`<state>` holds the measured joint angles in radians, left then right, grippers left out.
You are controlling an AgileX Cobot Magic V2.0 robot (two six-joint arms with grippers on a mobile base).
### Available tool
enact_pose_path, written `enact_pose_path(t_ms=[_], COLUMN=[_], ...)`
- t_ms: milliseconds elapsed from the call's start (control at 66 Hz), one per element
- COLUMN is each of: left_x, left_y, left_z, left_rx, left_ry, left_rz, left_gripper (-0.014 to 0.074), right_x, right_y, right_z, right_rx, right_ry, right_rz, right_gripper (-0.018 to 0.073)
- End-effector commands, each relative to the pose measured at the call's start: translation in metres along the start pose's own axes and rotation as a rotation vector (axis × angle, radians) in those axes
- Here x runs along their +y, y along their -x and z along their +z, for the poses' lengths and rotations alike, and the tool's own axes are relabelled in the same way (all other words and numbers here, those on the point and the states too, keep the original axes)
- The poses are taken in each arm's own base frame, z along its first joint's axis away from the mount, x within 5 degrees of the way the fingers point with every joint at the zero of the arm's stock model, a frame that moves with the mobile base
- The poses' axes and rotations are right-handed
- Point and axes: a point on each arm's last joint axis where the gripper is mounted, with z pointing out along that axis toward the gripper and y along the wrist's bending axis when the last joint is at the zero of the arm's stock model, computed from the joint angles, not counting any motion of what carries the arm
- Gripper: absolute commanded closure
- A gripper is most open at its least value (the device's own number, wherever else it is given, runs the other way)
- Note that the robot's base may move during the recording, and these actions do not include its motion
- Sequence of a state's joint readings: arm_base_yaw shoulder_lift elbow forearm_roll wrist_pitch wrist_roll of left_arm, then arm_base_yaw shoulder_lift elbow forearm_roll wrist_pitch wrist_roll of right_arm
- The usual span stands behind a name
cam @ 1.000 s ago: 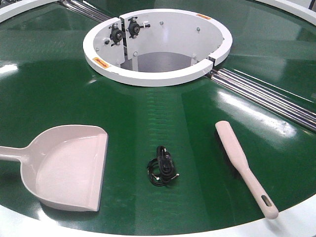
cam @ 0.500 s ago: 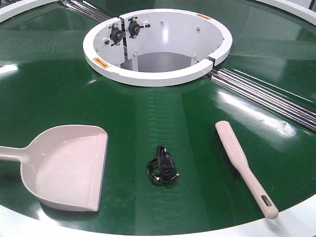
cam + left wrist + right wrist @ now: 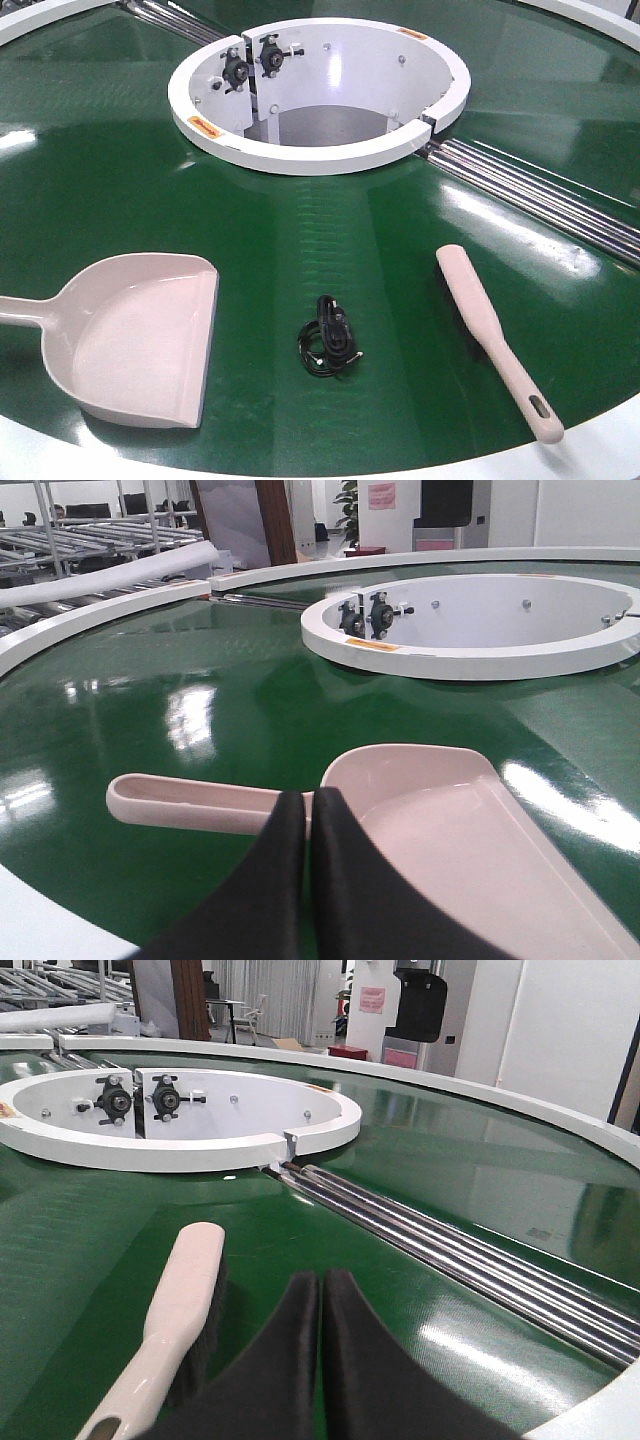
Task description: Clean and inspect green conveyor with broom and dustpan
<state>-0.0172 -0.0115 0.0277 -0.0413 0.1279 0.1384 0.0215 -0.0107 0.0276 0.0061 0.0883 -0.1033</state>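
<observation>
Broom (image 3: 480,310), dustpan (image 3: 140,345) on green conveyor (image 3: 330,230); left gripper (image 3: 309,808), right gripper (image 3: 321,1290) closed, empty

dustpan (image 3: 140,345): handle end cut off by front view's left edge
broom (image 3: 178,1305): handle tip cut off by right wrist view's bottom edge
black bundle (image 3: 330,345): too small to identify

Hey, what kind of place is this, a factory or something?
Probably a factory or sorting hall: a large ring-shaped green conveyor with silver rollers, and more metal conveyor frames behind.
</observation>
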Motion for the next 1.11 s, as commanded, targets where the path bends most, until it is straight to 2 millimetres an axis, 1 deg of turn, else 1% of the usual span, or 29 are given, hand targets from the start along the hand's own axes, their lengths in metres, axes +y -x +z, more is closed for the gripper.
enact_pose_path(t_ms=[0, 182, 258, 273, 348, 409, 485, 515, 530, 591, 667, 712, 773, 818, 833, 864, 879, 894, 924, 939, 955, 1000, 1030, 1091], left_x=[0.001, 0.003, 0.004, 0.005, 0.008, 0.011, 0.012, 0.013, 0.013, 0.014, 0.016, 0.017, 0.019, 0.02, 0.02, 0.021, 0.021, 0.021, 0.021, 0.021, 0.021, 0.021, 0.021, 0.02], left_y=[0.003, 0.018, 0.026, 0.03, 0.044, 0.06, 0.085, 0.097, 0.099, 0.124, 0.153, 0.171, 0.193, 0.203, 0.209, 0.217, 0.22, 0.224, 0.227, 0.228, 0.23, 0.232, 0.23, 0.225], left_z=[0.0, -0.002, -0.005, -0.006, -0.011, -0.017, -0.025, -0.027, -0.028, -0.03, -0.023, -0.017, -0.009, 0.001, 0.005, 0.014, 0.015, 0.02, 0.031, 0.033, 0.041, 0.049, 0.06, 0.074], left_rx=[-0.077, -0.243, -0.346, -0.387, -0.493, -0.554, -0.579, -0.562, -0.557, -0.51, -0.432, -0.389, -0.343, -0.293, -0.279, -0.241, -0.234, -0.207, -0.159, -0.15, -0.109, -0.059, -0.002, 0.08], left_ry=[0.011, 0.027, 0.039, 0.043, 0.047, 0.044, 0.036, 0.03, 0.028, 0.015, 0.006, 0.008, 0.012, 0.013, 0.014, 0.01, 0.009, 0.005, 0.0, -0.001, -0.008, -0.016, -0.024, -0.033], left_rz=[-0.024, -0.076, -0.075, -0.083, -0.179, -0.234, -0.22, -0.22, -0.221, -0.221, -0.211, -0.172, -0.122, -0.089, -0.076, -0.063, -0.062, -0.06, -0.061, -0.061, -0.065, -0.065, -0.065, -0.065], left_gripper=[0.0603, 0.0603, 0.0603, 0.0603, 0.0603, 0.0603, 0.0603, 0.0603, 0.0603, 0.0603, 0.0603, 0.0603, 0.0603, 0.0603, 0.0601, 0.0597, 0.0595, 0.0592, 0.0587, 0.0582, 0.0575, 0.0549, 0.0524, 0.0462], right_x=[-0.001, -0.002, -0.003, -0.003, -0.005, -0.006, -0.008, -0.009, -0.009, -0.011, -0.013, -0.014, -0.016, -0.017, -0.017, -0.017, -0.017, -0.017, -0.018, -0.018, -0.018, -0.018, -0.018, -0.018], right_y=[0.004, 0.013, 0.023, 0.026, 0.042, 0.057, 0.075, 0.086, 0.09, 0.108, 0.134, 0.145, 0.158, 0.167, 0.169, 0.171, 0.174, 0.174, 0.175, 0.178, 0.179, 0.181, 0.182, 0.183], right_z=[0.0, -0.002, -0.004, -0.005, -0.01, -0.013, -0.016, -0.019, -0.019, -0.022, -0.019, -0.015, -0.004, 0.008, 0.012, 0.02, 0.026, 0.03, 0.041, 0.045, 0.049, 0.063, 0.07, 0.088], right_rx=[-0.094, -0.188, -0.306, -0.333, -0.442, -0.462, -0.464, -0.474, -0.476, -0.477, -0.452, -0.419, -0.345, -0.282, -0.26, -0.205, -0.176, -0.144, -0.086, -0.07, -0.049, 0.016, 0.049, 0.103], right_ry=[-0.015, -0.024, -0.036, -0.039, -0.05, -0.051, -0.051, -0.051, -0.052, -0.052, -0.049, -0.046, -0.039, -0.033, -0.031, -0.026, -0.023, -0.019, -0.013, -0.011, -0.009, -0.001, 0.003, 0.011], right_rz=[-0.003, 0.017, 0.017, 0.017, 0.017, 0.017, 0.007, 0.001, 0.001, 0.001, 0.001, 0.001, 0.001, 0.001, 0.001, 0.001, 0.001, 0.007, 0.009, 0.011, 0.012, 0.019, 0.023, 0.037], right_gripper=[0.0563, 0.0563, 0.0563, 0.0563, 0.0563, 0.0563, 0.0563, 0.0563, 0.0563, 0.0563, 0.0563, 0.0563, 0.0563, 0.0563, 0.0563, 0.0563, 0.0563, 0.0563, 0.0561, 0.0561, 0.0559, 0.0553, 0.0542, 0.0501])
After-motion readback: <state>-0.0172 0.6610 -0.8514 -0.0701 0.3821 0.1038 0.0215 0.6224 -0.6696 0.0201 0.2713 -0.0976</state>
